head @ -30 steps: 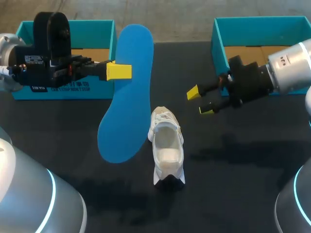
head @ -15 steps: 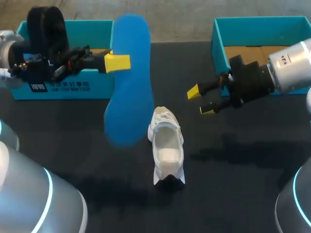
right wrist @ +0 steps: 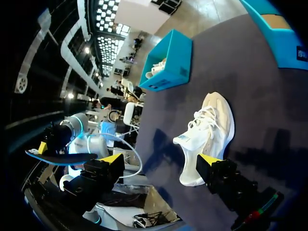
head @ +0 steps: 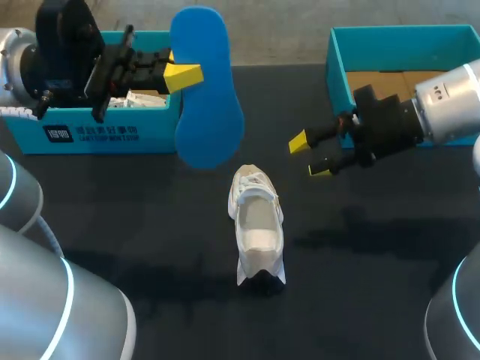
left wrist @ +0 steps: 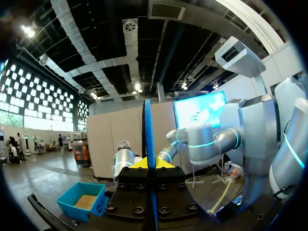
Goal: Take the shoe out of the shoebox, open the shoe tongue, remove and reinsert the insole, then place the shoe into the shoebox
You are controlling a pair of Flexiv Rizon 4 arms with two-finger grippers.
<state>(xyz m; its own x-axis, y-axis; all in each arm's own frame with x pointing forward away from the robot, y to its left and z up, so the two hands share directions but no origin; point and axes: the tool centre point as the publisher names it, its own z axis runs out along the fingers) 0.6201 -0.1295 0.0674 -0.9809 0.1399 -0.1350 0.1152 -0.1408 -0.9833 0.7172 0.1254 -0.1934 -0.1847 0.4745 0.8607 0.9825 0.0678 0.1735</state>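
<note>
A white shoe (head: 257,225) stands on the black table, toe toward the far side, its opening empty. My left gripper (head: 182,75) is shut on a blue insole (head: 202,90), held in the air above the far left of the table, beside the left teal shoebox (head: 97,131). In the left wrist view the insole (left wrist: 148,139) shows edge-on between the yellow tips of the left gripper (left wrist: 153,162). My right gripper (head: 309,156) hangs open, right of and beyond the shoe, holding nothing. In the right wrist view the shoe (right wrist: 207,137) lies ahead of the open right gripper (right wrist: 159,163).
A second teal shoebox (head: 375,52) stands at the far right, partly behind my right arm. The left box (right wrist: 168,62) holds another white shoe (right wrist: 156,70). Black tabletop (head: 360,247) surrounds the shoe on all sides.
My left arm has swung the insole up and toward the far edge, away from the shoe, and turned it. The right arm and the shoe have not moved.
</note>
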